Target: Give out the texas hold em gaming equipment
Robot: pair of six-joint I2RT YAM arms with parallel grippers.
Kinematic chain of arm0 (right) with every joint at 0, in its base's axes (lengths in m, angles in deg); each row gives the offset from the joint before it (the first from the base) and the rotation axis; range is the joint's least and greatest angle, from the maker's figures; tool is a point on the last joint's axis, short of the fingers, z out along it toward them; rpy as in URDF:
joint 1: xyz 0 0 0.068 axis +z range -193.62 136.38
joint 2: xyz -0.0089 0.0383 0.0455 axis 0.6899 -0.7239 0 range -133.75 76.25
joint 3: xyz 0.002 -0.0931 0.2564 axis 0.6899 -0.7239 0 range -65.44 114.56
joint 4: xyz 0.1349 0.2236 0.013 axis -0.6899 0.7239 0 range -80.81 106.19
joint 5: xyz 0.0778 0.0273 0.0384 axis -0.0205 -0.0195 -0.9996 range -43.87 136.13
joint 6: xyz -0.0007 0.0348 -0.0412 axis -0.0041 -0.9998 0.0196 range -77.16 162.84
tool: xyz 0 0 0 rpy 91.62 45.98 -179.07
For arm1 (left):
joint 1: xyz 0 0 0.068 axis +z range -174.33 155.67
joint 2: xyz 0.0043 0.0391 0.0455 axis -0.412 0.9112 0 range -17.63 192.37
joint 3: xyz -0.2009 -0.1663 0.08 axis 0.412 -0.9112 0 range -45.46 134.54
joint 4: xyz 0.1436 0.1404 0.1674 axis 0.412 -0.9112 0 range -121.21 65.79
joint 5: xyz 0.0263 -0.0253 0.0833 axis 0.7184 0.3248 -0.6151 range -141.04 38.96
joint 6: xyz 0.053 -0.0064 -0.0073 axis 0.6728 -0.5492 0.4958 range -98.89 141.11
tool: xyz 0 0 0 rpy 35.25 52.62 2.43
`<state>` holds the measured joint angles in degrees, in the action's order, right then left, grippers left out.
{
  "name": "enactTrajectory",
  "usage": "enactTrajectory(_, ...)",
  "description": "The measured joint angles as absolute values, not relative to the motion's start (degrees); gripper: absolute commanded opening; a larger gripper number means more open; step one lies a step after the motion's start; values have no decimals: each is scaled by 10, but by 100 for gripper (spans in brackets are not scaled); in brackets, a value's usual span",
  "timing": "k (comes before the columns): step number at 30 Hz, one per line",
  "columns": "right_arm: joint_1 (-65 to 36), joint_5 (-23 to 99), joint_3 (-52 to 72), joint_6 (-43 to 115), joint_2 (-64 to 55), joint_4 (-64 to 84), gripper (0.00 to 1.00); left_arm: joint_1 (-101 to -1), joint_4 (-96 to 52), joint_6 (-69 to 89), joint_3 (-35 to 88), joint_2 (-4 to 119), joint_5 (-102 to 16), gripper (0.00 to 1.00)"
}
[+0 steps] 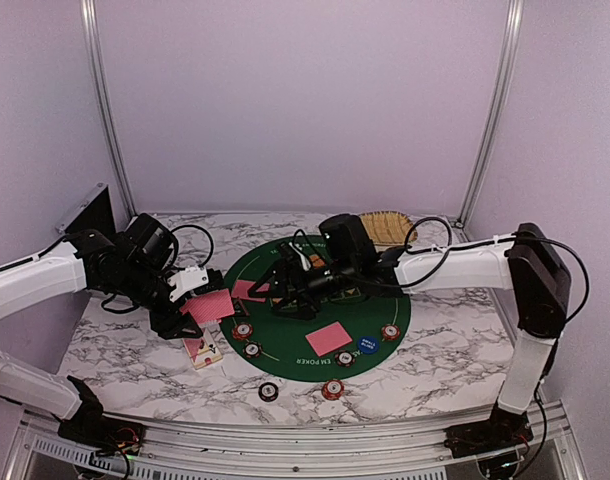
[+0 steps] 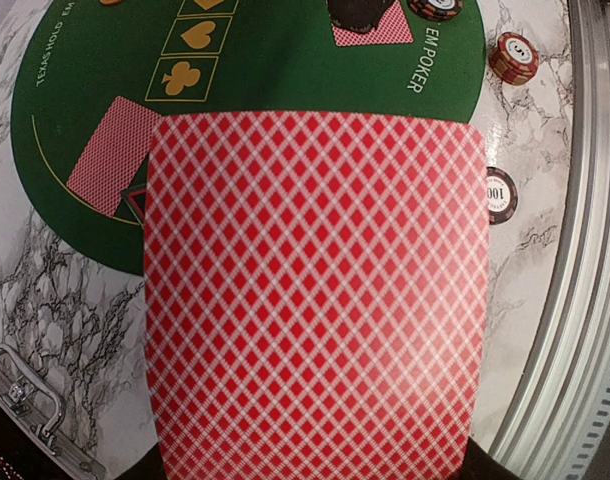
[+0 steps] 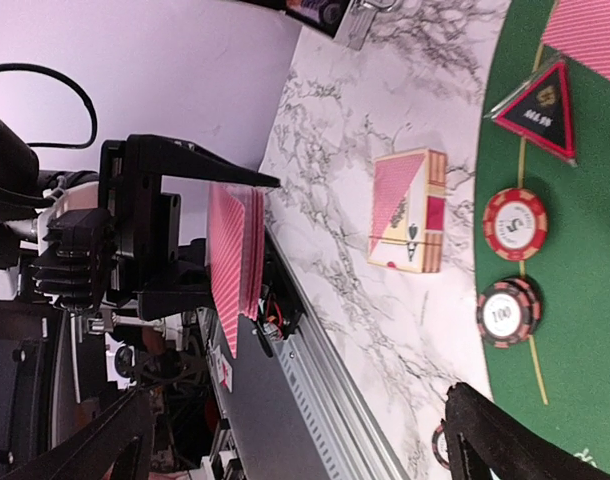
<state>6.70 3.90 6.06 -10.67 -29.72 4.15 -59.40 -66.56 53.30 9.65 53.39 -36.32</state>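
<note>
- Top external view showed the green mat (image 1: pixel 380 290) partly set. A near card (image 1: pixel 329 338) lay face down on the mat's near part, and a left card (image 1: pixel 248 290) lay face down on its left part.
- Chips were out as well. A pair of chips (image 1: pixel 243 331) sat at the mat's near-left edge, a right chip (image 1: pixel 390 332) on its right part and an edge chip (image 1: pixel 345 358) at its near rim. Two front chips (image 1: pixel 332 389) lay off the mat, on the table (image 1: pixel 455 360) in front of it.
- A blue button (image 1: pixel 366 344) rested on the mat's near-right part. A triangle marker (image 3: pixel 540 105) lay at the mat's left edge, close to the left card.
- The left claw (image 1: pixel 193 305) was pinching a stack of cards (image 2: pixel 315 290), held in the air just off the mat's left edge.
- The right claw (image 1: pixel 285 290) hung over the mat's left part with its fingers spread wide and nothing between them.
- A card box (image 1: pixel 203 352) lay on the table off the mat's near-left side.
- To my eye the dealing was under way but unfinished. Two cards were down and much of the stack was undealt. I could not tell whether the front chips were already in their places.
</note>
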Motion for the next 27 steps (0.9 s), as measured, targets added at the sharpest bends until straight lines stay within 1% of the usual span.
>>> enactTrajectory(10, 113, 10, 126, -178, -390, -59, 99, -594, -666, 533, 97, 534, -363, 0)
enactTrajectory(18, 125, -3, 182, -194, -444, -70, 99, -591, -665, 532, 97, 534, -364, 0)
enactTrajectory(27, 129, -12, 211, -218, -484, -86, 99, -589, -666, 532, 97, 534, -363, 0)
